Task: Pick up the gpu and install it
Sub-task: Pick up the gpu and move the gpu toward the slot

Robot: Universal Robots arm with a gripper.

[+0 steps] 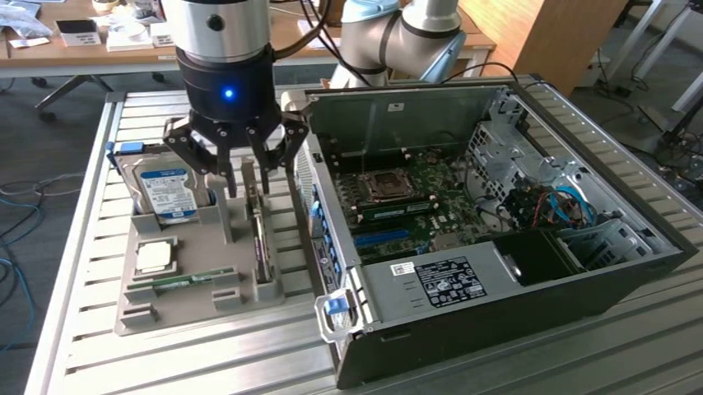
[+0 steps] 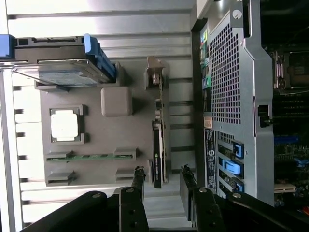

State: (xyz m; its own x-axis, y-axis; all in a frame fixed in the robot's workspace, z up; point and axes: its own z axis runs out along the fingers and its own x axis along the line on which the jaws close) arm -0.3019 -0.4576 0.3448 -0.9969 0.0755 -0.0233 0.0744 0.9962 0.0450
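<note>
Here gpu (image 1: 262, 239) stands in tray (image 1: 187, 311) w/ hdd (image 1: 167, 191).

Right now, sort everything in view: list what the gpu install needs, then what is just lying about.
For the job: gpu, standing on edge in the grey holder; open claw above it; open computer case.
Lying about: hard drive; processor chip; memory stick, all in that holder.
</note>
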